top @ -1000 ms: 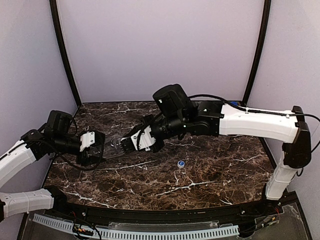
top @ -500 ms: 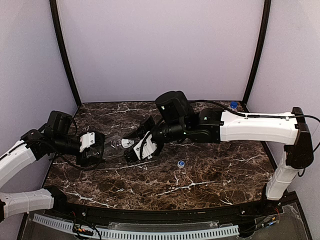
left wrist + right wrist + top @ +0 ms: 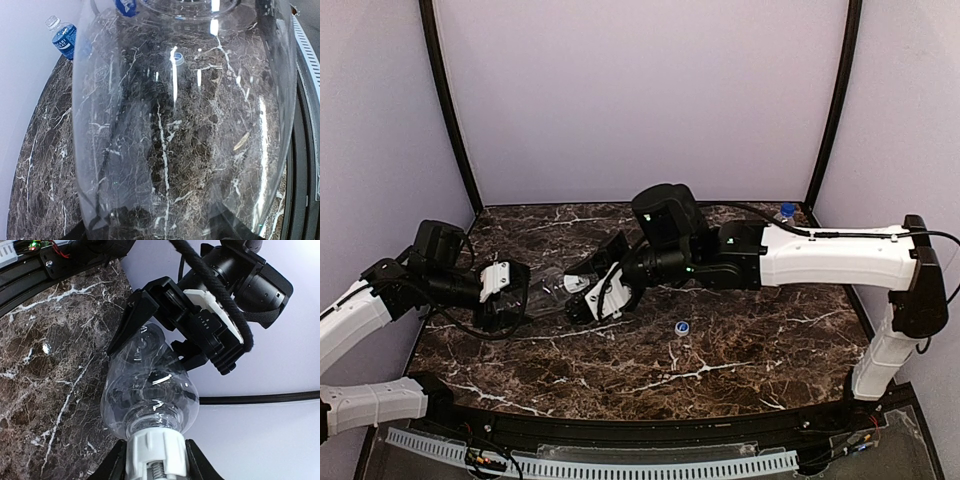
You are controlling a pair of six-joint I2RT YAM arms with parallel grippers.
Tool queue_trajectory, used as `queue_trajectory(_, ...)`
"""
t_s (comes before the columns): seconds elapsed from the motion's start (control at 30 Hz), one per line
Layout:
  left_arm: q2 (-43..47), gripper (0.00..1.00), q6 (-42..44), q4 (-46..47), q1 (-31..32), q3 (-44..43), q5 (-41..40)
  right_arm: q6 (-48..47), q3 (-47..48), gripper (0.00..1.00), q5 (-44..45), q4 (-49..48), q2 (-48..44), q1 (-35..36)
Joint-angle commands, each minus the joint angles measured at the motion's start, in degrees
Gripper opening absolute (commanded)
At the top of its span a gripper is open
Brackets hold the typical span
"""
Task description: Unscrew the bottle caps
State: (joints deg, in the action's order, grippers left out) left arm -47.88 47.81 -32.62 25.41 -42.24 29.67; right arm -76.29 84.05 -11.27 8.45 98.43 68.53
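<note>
two grippers share one clear bottle (image 3: 150, 390), held level: the left gripper (image 3: 520, 296) clamps its base so it cannot spin, the right gripper (image 3: 585, 292) pinches the white cap (image 3: 154, 447) to twist it. a loose blue cap (image 3: 682, 327) lies further right on the table (image 3: 750, 350).

The top camera sits above and behind my bases, looking down and forward over the whole marble table (image 3: 740, 350). My left wrist camera is so close to the unlabelled bottle (image 3: 175, 125) that its clear wall fills the frame. It faces through it to the blue-labelled bottle (image 3: 65, 41) in the far right corner, which the top view shares. My right wrist camera looks closely along my right fingers (image 3: 114, 467) at the white cap (image 3: 154, 447) and that same unlabelled bottle, my left gripper (image 3: 150, 352) beyond.
</note>
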Motion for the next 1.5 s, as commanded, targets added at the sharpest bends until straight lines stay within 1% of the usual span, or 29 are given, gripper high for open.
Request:
queue_trajectory(0.0,0.9,0.28,-1.2,2.9,0.2,-2.0,2.5,1.1,-1.4,0.39,0.2,-0.8,-1.2,0.7)
queue_trajectory(0.13,0.9,0.28,-1.1,3.1,0.3,-1.9,2.5,1.5,-1.3,0.5,0.3,-1.2,-1.3,0.7)
queue_trajectory(0.27,1.1,0.28,-1.4,3.4,0.3,-1.8,2.3,4.4,-1.0,0.67,0.7,-2.5,-1.6,0.7)
queue_trajectory(0.33,1.2,0.28,-2.1,4.1,0.3,-1.6,1.7,8.6,-0.9,0.79,1.1,-4.9,-2.1,0.6)
queue_trajectory(0.37,1.2,0.28,-2.4,5.1,0.3,-1.4,1.1,11.1,-0.7,0.93,1.1,-5.8,-2.4,0.5)
queue_trajectory(0.4,1.4,0.28,-3.2,5.7,0.3,-1.0,0.8,13.7,-0.5,0.98,0.9,-6.5,-2.7,0.3)
queue_trajectory(0.53,1.8,0.28,-5.2,10.8,0.3,0.4,-2.8,26.3,0.3,0.99,-2.5,-8.2,-5.1,-1.2)
queue_trajectory(0.63,1.8,0.28,-6.2,16.0,0.2,1.3,-7.2,38.3,1.0,0.99,-9.0,-8.2,-7.2,-3.5)
queue_trajectory(0.67,1.9,0.28,-6.2,17.8,0.2,1.8,-8.9,44.6,1.4,0.99,-12.5,-8.2,-8.0,-5.1)
queue_trajectory(0.7,1.9,0.28,-6.2,18.7,0.2,2.0,-9.8,50.9,1.9,0.99,-14.1,-8.2,-8.2,-6.1)
queue_trajectory(0.73,1.9,0.28,-6.2,19.6,0.2,2.4,-10.6,57.9,2.6,0.99,-16.1,-10.2,-8.3,-7.8)
queue_trajectory(0.77,1.9,0.28,-6.1,21.3,0.3,2.6,-12.4,65.7,3.7,0.99,-16.9,-11.6,-8.1,-9.3)
queue_trajectory(0.83,1.9,0.28,-5.7,23.7,0.3,3.3,-15.0,82.7,7.1,0.99,-17.5,-11.3,-6.0,-13.1)
queue_trajectory(0.87,1.8,0.28,-5.6,24.9,0.3,3.6,-15.9,91.3,9.3,0.99,-17.5,-9.9,-4.4,-14.5)
queue_trajectory(0.9,1.7,0.28,-5.3,25.5,0.3,3.8,-16.9,97.7,12.1,0.99,-17.3,-5.9,-2.4,-15.7)
queue_trajectory(0.93,1.7,0.28,-5.1,26.3,0.3,4.1,-17.7,102.0,15.6,0.99,-17.1,-0.8,0.0,-16.4)
queue_trajectory(1.0,1.5,0.28,-4.7,27.1,0.3,4.4,-18.2,104.5,21.8,0.99,-16.4,7.5,3.9,-16.5)
queue_trajectory(1.03,1.4,0.28,-4.6,27.4,0.2,4.5,-18.4,105.7,23.5,0.99,-16.4,9.2,5.3,-16.3)
queue_trajectory(1.1,1.3,0.28,-4.4,28.2,0.3,4.8,-19.0,107.8,24.8,0.99,-16.8,10.7,7.0,-16.1)
queue_trajectory(1.2,1.4,0.28,-4.1,30.1,0.3,5.3,-20.9,107.4,27.7,0.99,-15.6,15.1,9.2,-15.6)
queue_trajectory(1.33,1.3,0.27,-3.0,31.5,0.3,6.0,-22.0,106.7,29.0,0.99,-17.9,15.7,11.1,-14.8)
queue_trajectory(1.4,1.3,0.28,-2.7,31.7,0.3,6.2,-21.9,106.7,29.7,0.95,-19.0,15.7,12.4,-14.6)
queue_trajectory(1.43,1.3,0.28,-2.7,31.7,0.3,6.2,-21.8,106.8,30.1,0.91,-19.5,15.8,13.1,-14.5)
queue_trajectory(1.47,1.2,0.28,-2.7,31.7,0.2,6.2,-21.7,107.0,31.5,0.84,-20.7,15.7,14.5,-14.5)
